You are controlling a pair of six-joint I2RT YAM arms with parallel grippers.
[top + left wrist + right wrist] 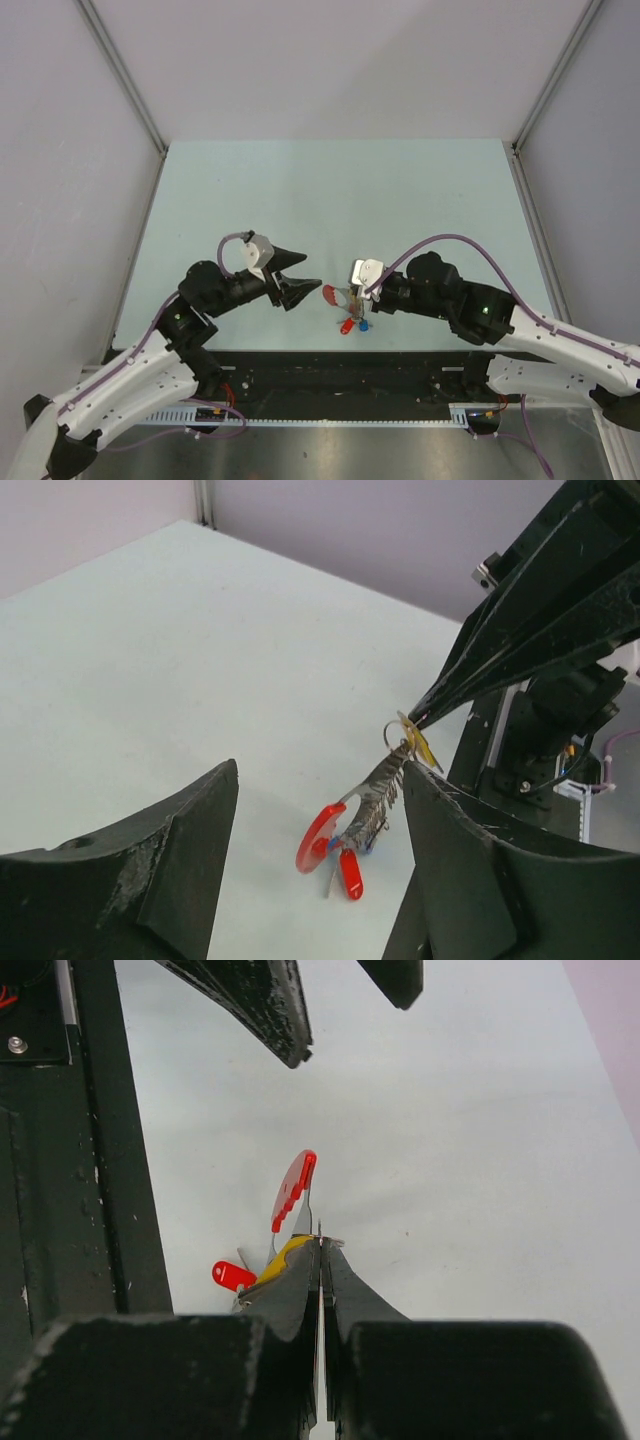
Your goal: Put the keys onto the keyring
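Left wrist view: left tool (320,775) apart and empty, right tool (421,718) clamped on hanging keyring (381,789) with keys (350,873).

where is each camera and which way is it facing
Top external: above and behind, looking down at the table; left gripper and right gripper show.
Left wrist: on left arm, faces the keyring in the right gripper; own open fingers frame it.
Right wrist: on right arm, faces the left gripper past own shut fingers.
All three show the keyring.
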